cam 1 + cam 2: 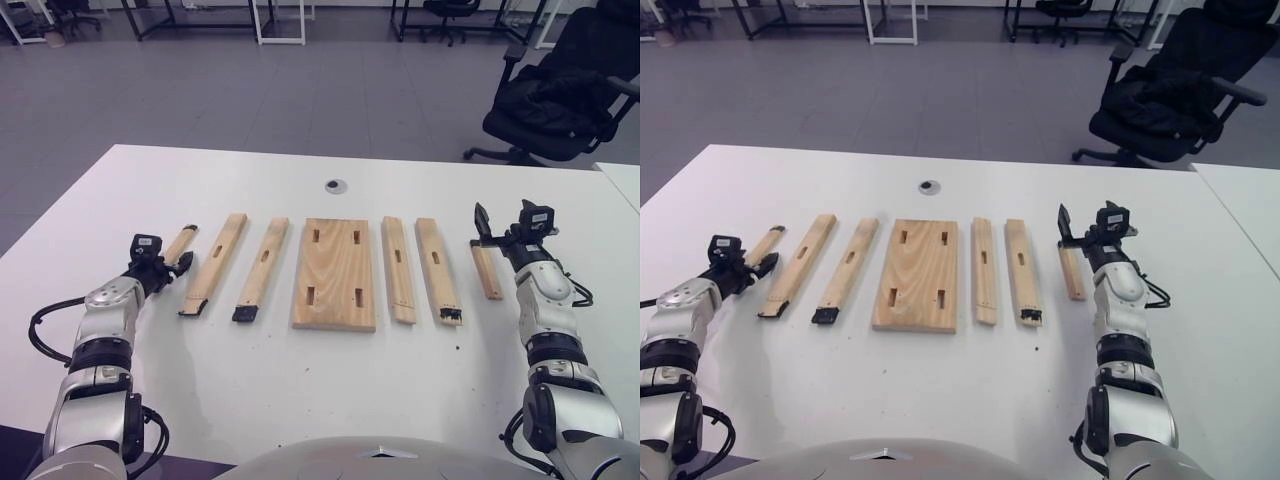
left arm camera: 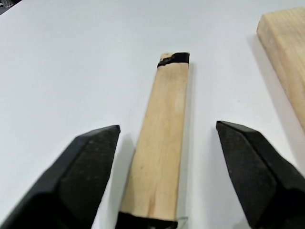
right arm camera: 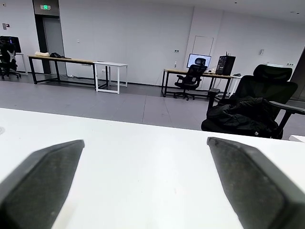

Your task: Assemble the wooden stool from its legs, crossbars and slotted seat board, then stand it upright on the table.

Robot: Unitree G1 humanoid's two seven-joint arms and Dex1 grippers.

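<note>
Slotted seat board [image 1: 334,272] lies flat on the table [image 1: 300,180], legs [image 1: 263,268] paired either side of it. Far left of the board, left gripper [image 2: 167,128] has its fingers spread around a short crossbar [image 2: 164,143], not touching. Far right of the board, right gripper [image 3: 145,141] is spread wide too, just past the other crossbar [image 1: 487,272].

We see the seat board [image 1: 334,273] lying flat, four slots up. The left legs [image 1: 262,268] and right legs [image 1: 398,268] flank it, parallel; the left crossbar [image 1: 180,243] and right crossbar [image 1: 487,272] lie beyond them.

Both arms extended forward, left gripper [image 2: 167,128] low, right gripper [image 3: 145,141] raised, fingers [image 2: 81,176] apart.
</note>
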